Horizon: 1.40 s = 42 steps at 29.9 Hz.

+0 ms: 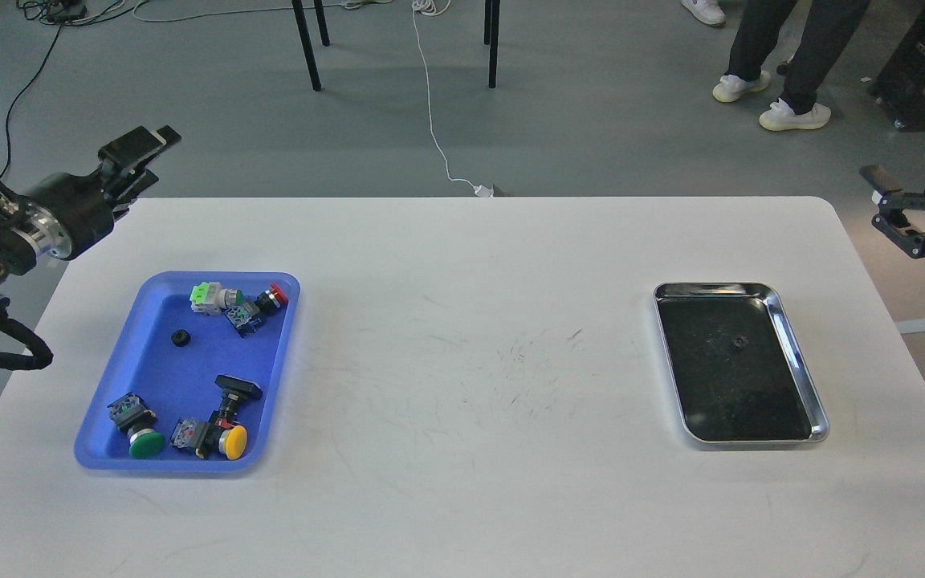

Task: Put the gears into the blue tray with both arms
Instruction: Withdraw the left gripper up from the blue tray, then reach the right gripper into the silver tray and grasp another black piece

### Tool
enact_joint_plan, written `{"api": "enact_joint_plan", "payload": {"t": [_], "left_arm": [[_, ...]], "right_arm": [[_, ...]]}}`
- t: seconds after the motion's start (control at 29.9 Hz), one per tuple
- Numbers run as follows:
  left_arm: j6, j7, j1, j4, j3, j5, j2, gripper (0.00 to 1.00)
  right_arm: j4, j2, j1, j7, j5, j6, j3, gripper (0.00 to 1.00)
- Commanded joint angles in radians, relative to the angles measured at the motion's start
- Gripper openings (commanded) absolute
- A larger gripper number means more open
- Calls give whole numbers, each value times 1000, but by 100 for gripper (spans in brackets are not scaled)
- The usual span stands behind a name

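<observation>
One gear (181,337) lies in the blue tray (159,289), on bare floor in the far half, apart from the push-button switches (226,301) clustered at the far rim and a second group (189,429) at the near rim. A second gear (738,344) sits near the middle of the steel tray (800,345) on the right side of the bench (462,361), hard to see against the dark bottom.

Judgement: task is partway done, one gear delivered and one left to move. Neither arm is engaged. My left claw (137,156) hangs off the far left corner of the bench, fingers wide open with nothing between them. My right claw (900,221) hangs beyond the right edge, jaws apart and empty.

Next move, as I read it: right claw descends into the steel tray for the remaining gear. The gear is tiny, flat, toothed, with a centre hole; a pinch across the rim needs careful centring. The tray's rim is raised and the bottom looks smooth, so the gear may slide.

Blue tray: matte plastic, rounded corners, low rim. Bench: white, scuffed with fine scratches.
</observation>
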Motion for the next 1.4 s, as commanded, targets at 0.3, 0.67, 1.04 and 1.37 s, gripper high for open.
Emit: {"api": "enact_joint_plan", "payload": {"t": [0.3,0.67,1.04,1.37], "left_arm": [[-147,5,5,14,-275,-428,-159,98],[-136,7,6,29,-302,-469,-257,98],[-134,-7,23,29,-303,-472,-266,98],[-144,-38,48,28,-302,-471,-257,98]], "right_arm": [[-59,65,512,-15,-617,-11,-568,98],[-194,320,756,-14,-992,-11,-997,98],[-483,608,813,4,-1155,-58,-1366,79],[-533,622,758,3,-1151,-84,-1432,64]]}}
